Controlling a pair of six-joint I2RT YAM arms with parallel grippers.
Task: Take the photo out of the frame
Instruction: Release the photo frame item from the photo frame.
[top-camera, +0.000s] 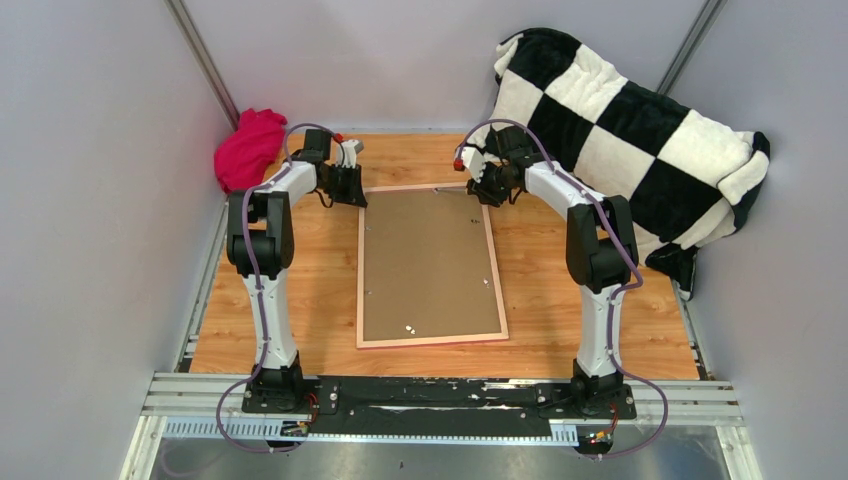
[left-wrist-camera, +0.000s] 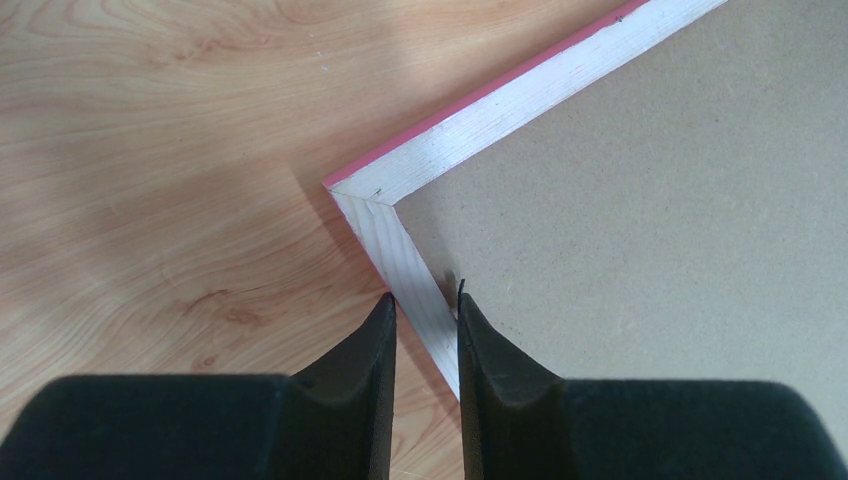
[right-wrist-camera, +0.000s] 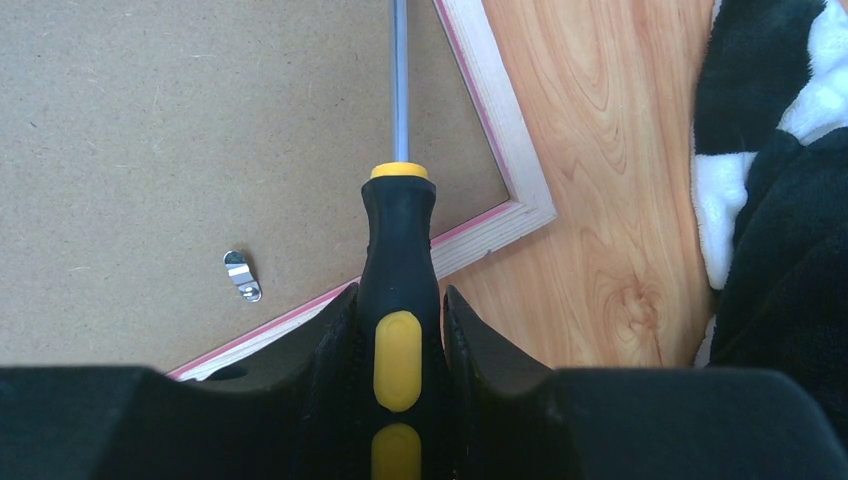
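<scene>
On the wooden table (top-camera: 300, 320): the frame (top-camera: 361, 265) is lying face down between the two arms, its thin pink border ringing the back.
Backing board (top-camera: 430, 262): the brown sheet is sitting inside the frame and filling it from rail to rail.
Photo: it is staying out of sight; only the board is showing within the frame.
Left gripper (top-camera: 345, 185): it is reaching down at the frame's far left corner.
Left fingers (left-wrist-camera: 375, 340): in the wrist view they are standing close together and pinching the pale wood rail of the frame just beside the mitred corner, one finger on the table side, the other on the board side.
Right gripper (top-camera: 492, 185): it is hanging over the frame's far right corner.
Right fingers (right-wrist-camera: 335, 340): they are squeezing the black-and-yellow handle of a screwdriver (right-wrist-camera: 398, 260), whose steel shaft is pointing out over the board; the tip is running out of the wrist view.
Metal clip (right-wrist-camera: 242, 275): a small silver tab is lying on the board near the pink edge.
Checkered blanket (top-camera: 620, 130): it is slumping against the far right wall.
Magenta cloth (top-camera: 250, 148): it is bunching in the far left corner, well apart from the frame.
</scene>
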